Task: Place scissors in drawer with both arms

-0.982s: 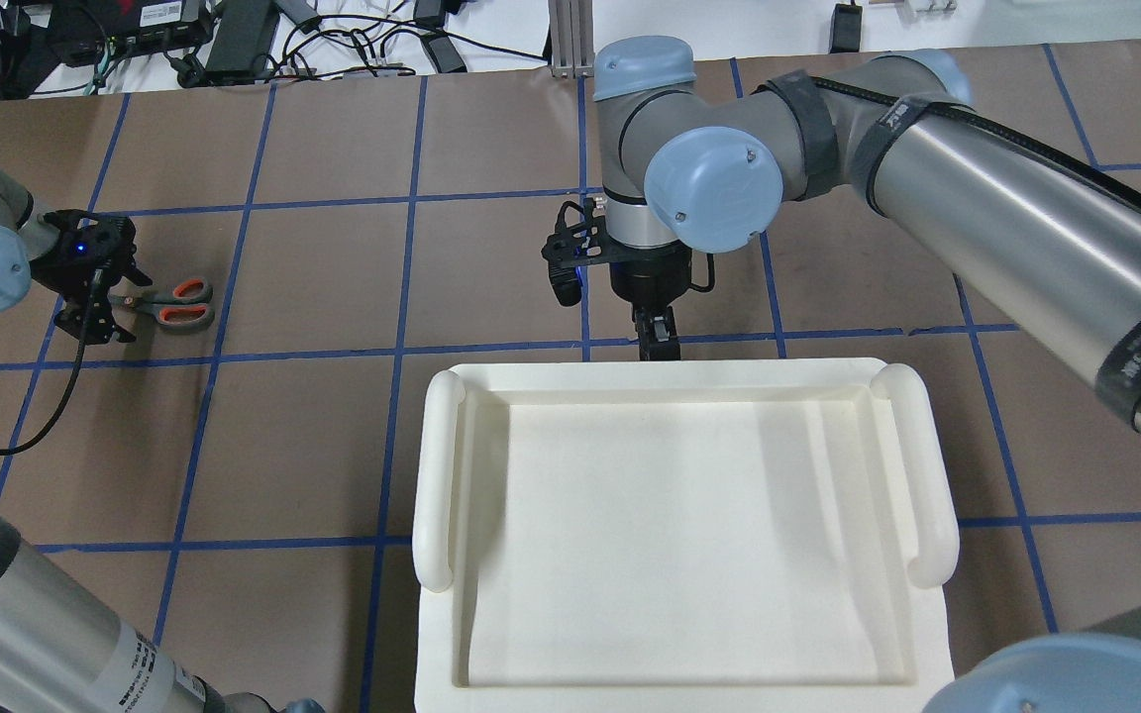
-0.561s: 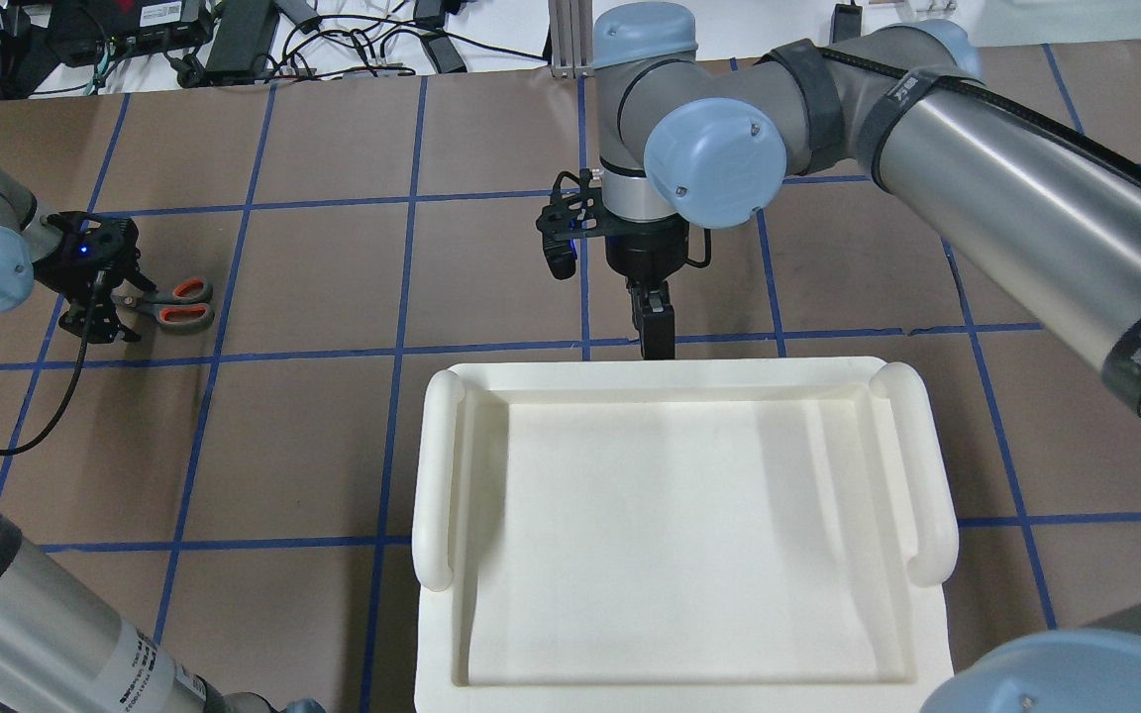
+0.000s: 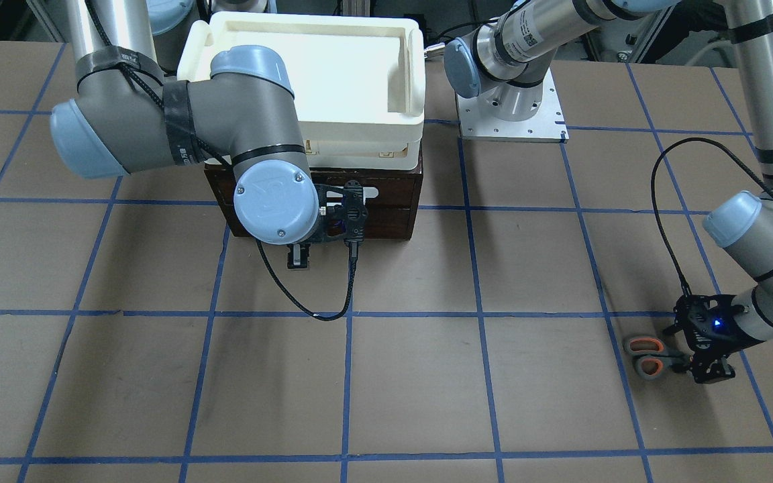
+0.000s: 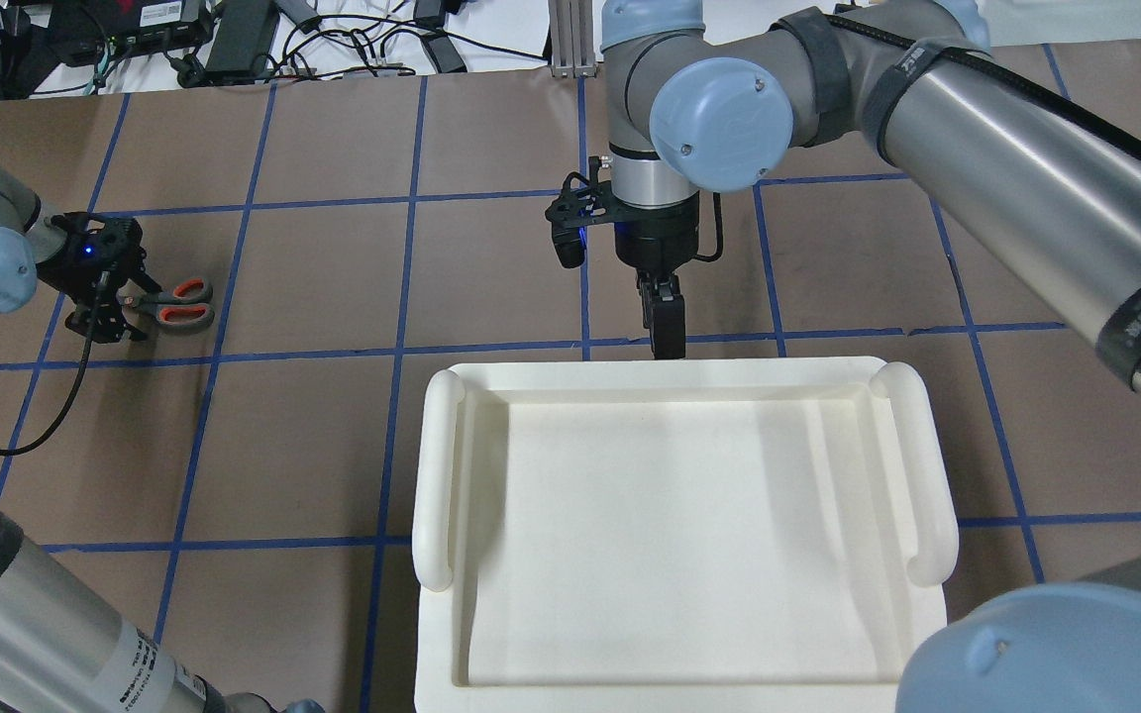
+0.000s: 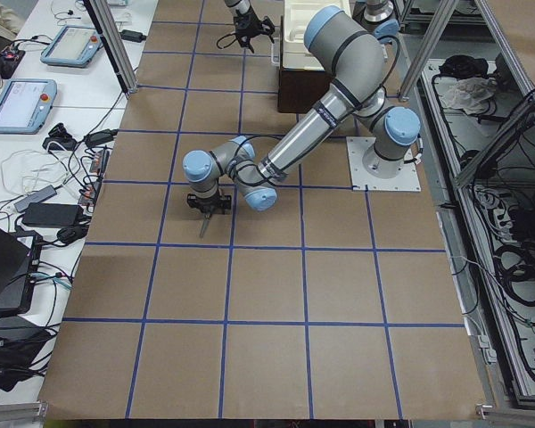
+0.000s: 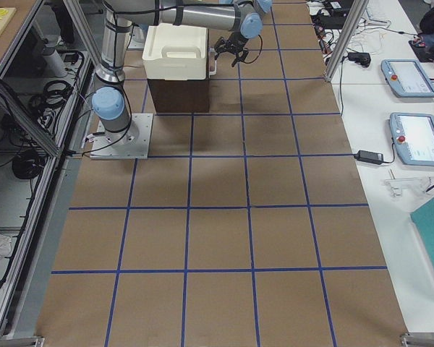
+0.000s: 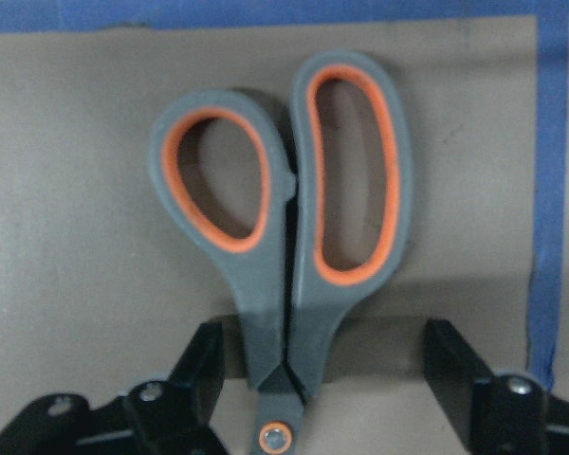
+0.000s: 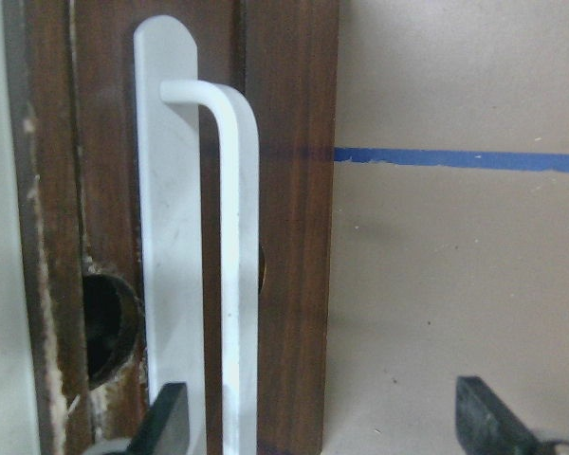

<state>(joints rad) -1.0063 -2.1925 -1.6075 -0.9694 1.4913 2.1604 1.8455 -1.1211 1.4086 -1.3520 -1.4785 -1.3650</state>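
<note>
Scissors (image 7: 284,237), likely light, rigid and slick on the blades, lie flat between the left pincer's (image 7: 324,353) spread, empty jaws, best pinched near the pivot; the right pincer (image 8: 327,417), also open, straddles the drawer (image 8: 289,190) handle (image 8: 239,237).

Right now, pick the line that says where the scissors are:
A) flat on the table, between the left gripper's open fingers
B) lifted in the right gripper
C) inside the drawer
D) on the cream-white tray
A: the scissors lie flat on the table, and the open left gripper has a finger on each side of them near the pivot.
</note>
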